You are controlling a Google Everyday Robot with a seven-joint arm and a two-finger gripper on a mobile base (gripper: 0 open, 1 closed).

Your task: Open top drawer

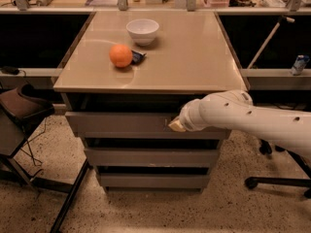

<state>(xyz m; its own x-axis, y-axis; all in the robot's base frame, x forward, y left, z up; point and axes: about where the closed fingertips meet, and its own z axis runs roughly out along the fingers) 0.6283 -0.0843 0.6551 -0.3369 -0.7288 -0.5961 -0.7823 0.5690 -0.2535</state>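
The top drawer [121, 124] is the widest grey flat front just under the beige tabletop [194, 57]. It stands slightly proud of the cabinet, with a dark gap above it. My white arm reaches in from the right, and my gripper [176, 125] is at the drawer's front, right of centre, its tip below the upper edge. Two narrower grey drawers [150, 157] sit below, stepped back.
On the tabletop are a white bowl [142, 30], an orange [121, 56] and a small dark object [138, 57] beside it. A brown chair [22, 106] stands at the left. An office chair base [277, 181] is at the right. Speckled floor lies in front.
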